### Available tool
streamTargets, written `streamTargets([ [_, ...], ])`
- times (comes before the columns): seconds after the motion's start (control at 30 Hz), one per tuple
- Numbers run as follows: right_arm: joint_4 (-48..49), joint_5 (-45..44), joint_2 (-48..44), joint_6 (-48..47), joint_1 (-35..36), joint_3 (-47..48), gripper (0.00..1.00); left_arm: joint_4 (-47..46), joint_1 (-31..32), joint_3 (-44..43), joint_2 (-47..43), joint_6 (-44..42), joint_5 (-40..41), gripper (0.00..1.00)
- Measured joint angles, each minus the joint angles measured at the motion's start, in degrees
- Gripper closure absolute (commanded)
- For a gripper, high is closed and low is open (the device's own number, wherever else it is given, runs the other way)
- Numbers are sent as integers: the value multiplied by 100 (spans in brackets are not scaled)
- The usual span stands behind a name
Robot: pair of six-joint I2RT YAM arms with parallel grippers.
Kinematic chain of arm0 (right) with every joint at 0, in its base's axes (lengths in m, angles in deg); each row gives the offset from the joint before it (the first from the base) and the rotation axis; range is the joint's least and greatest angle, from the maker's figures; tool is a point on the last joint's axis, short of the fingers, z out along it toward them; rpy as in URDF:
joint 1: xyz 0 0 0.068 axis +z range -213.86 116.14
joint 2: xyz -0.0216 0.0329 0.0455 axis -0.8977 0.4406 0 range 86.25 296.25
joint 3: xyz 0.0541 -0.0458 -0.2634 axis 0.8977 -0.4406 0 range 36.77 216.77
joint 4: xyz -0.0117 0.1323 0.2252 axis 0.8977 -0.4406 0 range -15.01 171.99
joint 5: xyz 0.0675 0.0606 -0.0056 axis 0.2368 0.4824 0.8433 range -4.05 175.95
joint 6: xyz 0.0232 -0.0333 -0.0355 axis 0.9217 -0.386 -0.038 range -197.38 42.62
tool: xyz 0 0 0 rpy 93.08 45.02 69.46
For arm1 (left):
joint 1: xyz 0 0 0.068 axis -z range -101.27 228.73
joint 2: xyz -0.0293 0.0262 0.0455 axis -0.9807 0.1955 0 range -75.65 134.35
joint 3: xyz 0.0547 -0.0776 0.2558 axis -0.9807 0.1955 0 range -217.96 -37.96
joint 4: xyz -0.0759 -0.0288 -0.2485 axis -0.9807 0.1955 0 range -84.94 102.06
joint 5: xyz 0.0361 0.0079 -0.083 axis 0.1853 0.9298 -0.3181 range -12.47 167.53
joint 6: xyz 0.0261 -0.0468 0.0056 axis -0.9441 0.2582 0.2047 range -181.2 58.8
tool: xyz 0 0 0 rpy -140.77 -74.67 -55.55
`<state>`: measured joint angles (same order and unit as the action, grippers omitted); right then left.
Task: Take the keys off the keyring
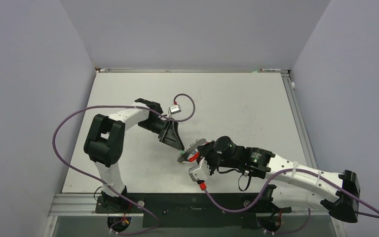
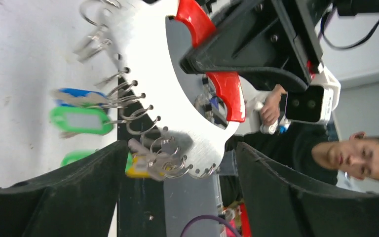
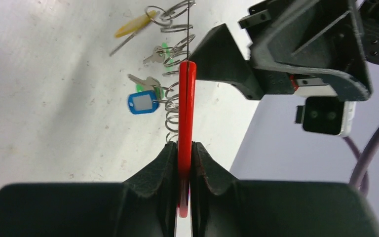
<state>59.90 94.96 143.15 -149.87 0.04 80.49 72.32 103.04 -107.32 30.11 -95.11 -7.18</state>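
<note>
Nearest us, the right gripper [image 3: 186, 160] is clamped tight on the red band of the keyring [image 3: 186, 108]. Both pads [image 3: 167, 160] press flat against the band, and the loop stands on edge, rising away from them. The ring sits over the near middle of the table [image 1: 237, 98], just ahead of the right wrist. Small wire loops run along its grey half, and the keys [image 3: 147, 82] fan out to the left of it, with a blue tag [image 3: 142, 103], a green tag [image 2: 81, 120] and a yellow tag [image 2: 138, 170] among them. The metal blades are blurred in the left wrist view. The keys hang from the loops in the air, well clear of the tabletop. Just beyond, on the far-left side of the ring, the left gripper [image 2: 180, 148] has its fingers spread wide and grips nothing. The grey end of the ring and the yellow tag sit between them. Whether a fingertip touches the band, I cannot tell.
</note>
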Motion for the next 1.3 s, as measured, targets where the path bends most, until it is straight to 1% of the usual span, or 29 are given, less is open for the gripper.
streamTargets([
  [0.07,-350,31,116,262,26,302,95,678,-236,-293,149,-743,-26,10],
  [0.1,-664,70,225,450,31,560,95,992,-442,-422,240,-1119,-68,1],
  [0.17,-1121,186,448,800,33,992,95,1346,-887,-481,332,-1655,-136,4],
  [0.3,-1956,579,896,1502,33,1672,95,1810,-1768,-470,361,-2282,-245,4],
  [0.4,-2396,918,1117,2055,33,1799,95,1969,-2142,-455,361,-2435,-286,4],
  [0.47,-2662,1067,1174,2299,33,1799,95,2020,-2277,-450,358,-2356,-302,4],
  [0.53,-2809,1172,1182,2500,31,1799,95,1904,-2411,-413,361,-2004,-321,4],
  [0.63,-2889,1320,1182,2739,-20,1799,95,1427,-2594,-179,358,-1228,-367,4],
  [0.73,-2898,1419,1182,2889,-122,1786,95,1141,-2625,2,304,-673,-356,4],
  [0.83,-2883,1460,1182,2986,-232,1742,95,1073,-2498,-2,35,-348,-361,4],
  [0.97,-2833,1486,1185,3086,-315,1703,95,1119,-2081,-190,-264,-2,-363,4],
  [1.03,-2813,1486,1187,3128,-339,1703,95,1005,-1915,-319,-256,457,-278,4],
  [1.07,-2809,1488,1187,3139,-354,1703,95,750,-1880,-317,-267,922,-125,4],
  [1.1,-2809,1488,1189,3143,-361,1703,95,247,-1869,-214,-337,1600,120,4],
  [1.13,-2809,1491,1189,3145,-374,1700,95,-420,-1869,31,-496,2328,468,4],
  [1.17,-2804,1499,1189,3147,-389,1698,95,-1198,-1871,496,-804,3139,994,4],
  [1.23,-2767,1513,1189,3171,-417,1685,95,-1790,-1803,1091,-1414,4041,1845,4],
  [1.3,-2739,1539,1191,3215,-448,1672,95,-2039,-1543,1165,-1893,4481,2568,4],
])
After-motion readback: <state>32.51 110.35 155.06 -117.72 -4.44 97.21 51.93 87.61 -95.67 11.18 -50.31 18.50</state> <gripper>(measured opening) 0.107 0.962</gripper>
